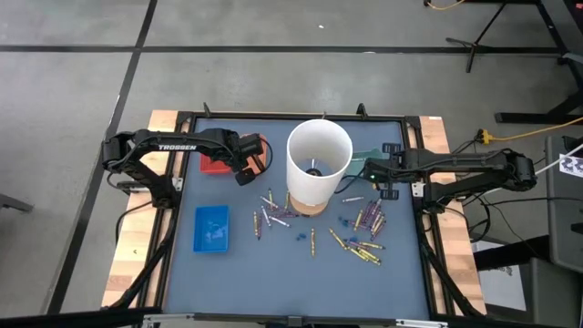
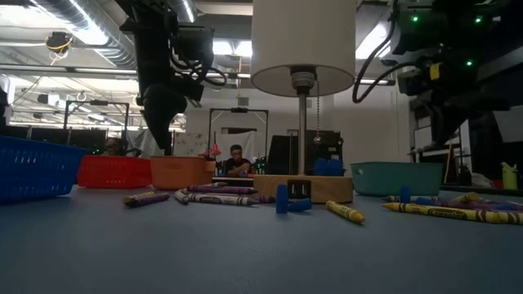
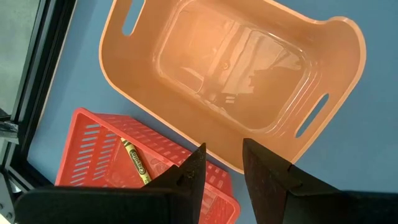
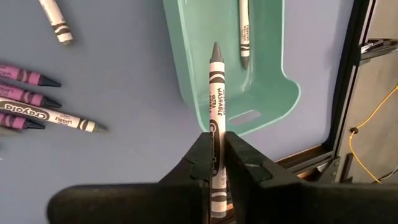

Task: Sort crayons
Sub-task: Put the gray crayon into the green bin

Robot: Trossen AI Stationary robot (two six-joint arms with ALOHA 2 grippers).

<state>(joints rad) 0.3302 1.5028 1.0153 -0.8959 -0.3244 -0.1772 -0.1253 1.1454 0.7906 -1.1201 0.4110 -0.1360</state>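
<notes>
Left of the white cylinder: left gripper above the orange tray and red basket, fingers apart, empty. In front of the cylinder: crayons loose on the tabletop. Right of the cylinder: right gripper, fingers clamped on a grey crayon, over the green tray.

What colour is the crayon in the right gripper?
Grey, with a white label; the crayon shows best in the right wrist view.
</notes>
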